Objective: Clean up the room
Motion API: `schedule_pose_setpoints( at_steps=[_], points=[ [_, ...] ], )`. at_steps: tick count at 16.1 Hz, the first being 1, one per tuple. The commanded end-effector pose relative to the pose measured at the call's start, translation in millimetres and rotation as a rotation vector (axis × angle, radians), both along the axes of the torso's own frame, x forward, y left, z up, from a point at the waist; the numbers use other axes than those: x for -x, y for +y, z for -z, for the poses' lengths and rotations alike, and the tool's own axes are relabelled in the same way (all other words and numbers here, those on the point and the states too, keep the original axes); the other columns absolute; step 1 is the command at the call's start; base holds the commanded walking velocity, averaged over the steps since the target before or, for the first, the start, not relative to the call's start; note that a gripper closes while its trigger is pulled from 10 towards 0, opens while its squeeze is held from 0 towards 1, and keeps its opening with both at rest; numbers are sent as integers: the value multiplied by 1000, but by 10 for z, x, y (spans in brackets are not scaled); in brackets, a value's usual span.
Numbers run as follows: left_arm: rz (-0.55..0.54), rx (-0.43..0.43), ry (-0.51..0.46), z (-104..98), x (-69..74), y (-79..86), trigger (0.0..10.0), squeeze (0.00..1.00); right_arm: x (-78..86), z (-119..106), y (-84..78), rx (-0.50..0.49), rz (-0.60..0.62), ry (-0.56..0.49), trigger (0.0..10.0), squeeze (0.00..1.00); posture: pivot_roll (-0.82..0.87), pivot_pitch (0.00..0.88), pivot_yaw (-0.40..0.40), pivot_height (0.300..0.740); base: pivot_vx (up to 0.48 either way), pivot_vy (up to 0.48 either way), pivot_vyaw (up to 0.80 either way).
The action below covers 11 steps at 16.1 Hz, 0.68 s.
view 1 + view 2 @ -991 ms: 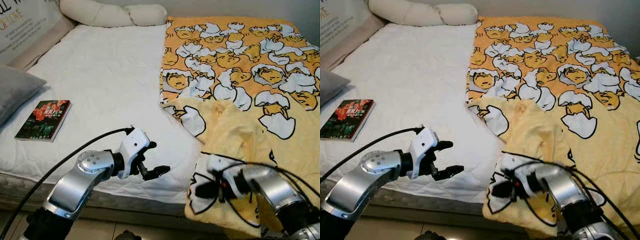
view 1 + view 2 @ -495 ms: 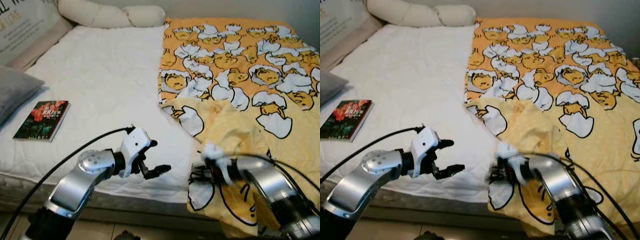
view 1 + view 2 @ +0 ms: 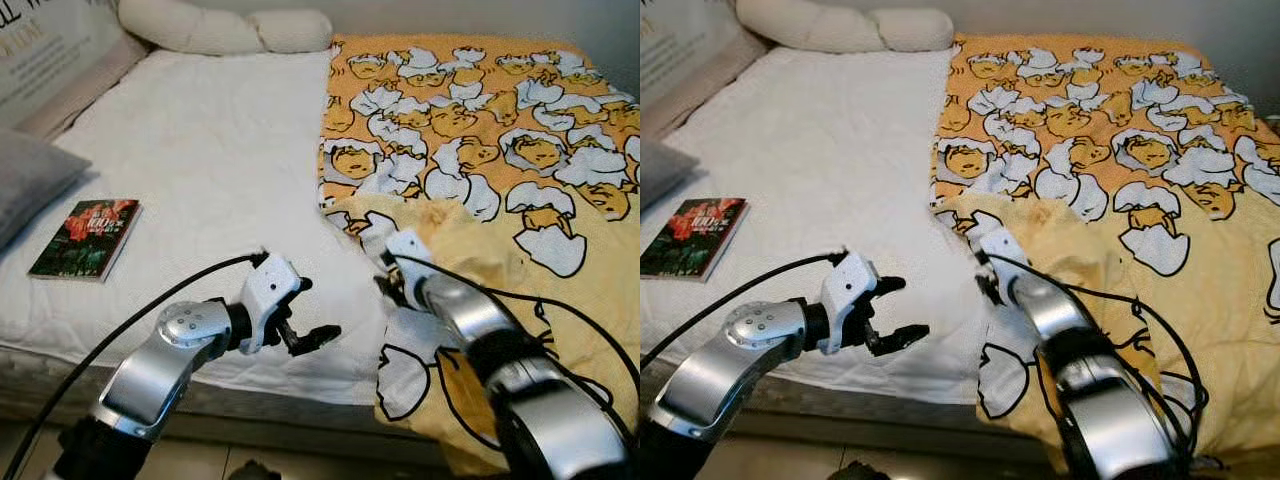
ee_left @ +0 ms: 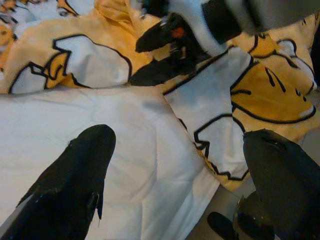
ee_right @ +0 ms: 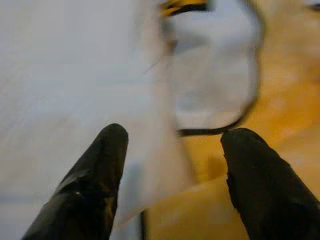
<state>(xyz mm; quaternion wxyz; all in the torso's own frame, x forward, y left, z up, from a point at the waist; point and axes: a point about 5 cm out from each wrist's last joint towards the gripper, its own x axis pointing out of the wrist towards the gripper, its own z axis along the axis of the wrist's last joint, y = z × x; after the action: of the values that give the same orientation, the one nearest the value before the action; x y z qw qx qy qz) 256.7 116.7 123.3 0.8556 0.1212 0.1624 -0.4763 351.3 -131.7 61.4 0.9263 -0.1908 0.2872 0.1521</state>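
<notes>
A yellow-orange blanket (image 3: 480,150) printed with cartoon eggs covers the right half of the bed, its near part folded over and hanging off the front edge. My right gripper (image 3: 386,283) is stretched out to the blanket's left edge (image 5: 210,95), where it meets the white sheet (image 3: 200,160). Its fingers (image 5: 95,170) stand open, with the blurred cloth edge between them. My left gripper (image 3: 312,312) hovers open over the sheet near the bed's front edge, holding nothing. A book (image 3: 85,238) with a red and dark cover lies on the sheet at the left.
A grey pillow (image 3: 30,180) lies at the left edge of the bed, and a long cream bolster (image 3: 220,28) runs along the far end. A large printed pillow leans at the far left. The floor (image 3: 300,462) shows below the bed's front.
My right arm has reached forward from the hanging front part of the blanket to its left edge on the bed. My left arm has stayed put.
</notes>
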Motion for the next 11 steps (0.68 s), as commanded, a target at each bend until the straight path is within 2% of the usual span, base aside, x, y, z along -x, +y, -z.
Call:
schedule_pose_setpoints(
  at_steps=[1,2,3,6,9,10,11],
  points=[
    [-18,15,-16,-57,10,11,10000,0,-61,-54,-50,45,81,-55,10000,1000,21,70,30,740,0,0,0],
    [-16,19,-14,-68,38,6,10000,0,-83,-64,-57,76,135,-69,10000,1000,27,85,32,740,0,0,0],
    [-12,21,-9,-67,75,1,10000,0,-89,-56,-49,110,155,-74,10000,0,34,98,34,740,0,0,0],
    [-11,24,14,-58,167,-2,10000,0,-6,81,-65,257,155,-19,10000,0,52,128,31,740,0,0,0],
    [-20,21,23,-55,198,0,10000,0,37,143,-118,284,186,-5,9765,0,58,132,26,740,0,0,0],
    [-21,21,23,-56,198,-2,10000,0,38,144,-126,268,202,-5,3333,0,57,131,24,740,0,0,0],
    [-24,21,24,-60,199,-3,10000,0,37,145,-135,250,219,-5,196,0,56,129,23,740,0,0,0]
  ],
)
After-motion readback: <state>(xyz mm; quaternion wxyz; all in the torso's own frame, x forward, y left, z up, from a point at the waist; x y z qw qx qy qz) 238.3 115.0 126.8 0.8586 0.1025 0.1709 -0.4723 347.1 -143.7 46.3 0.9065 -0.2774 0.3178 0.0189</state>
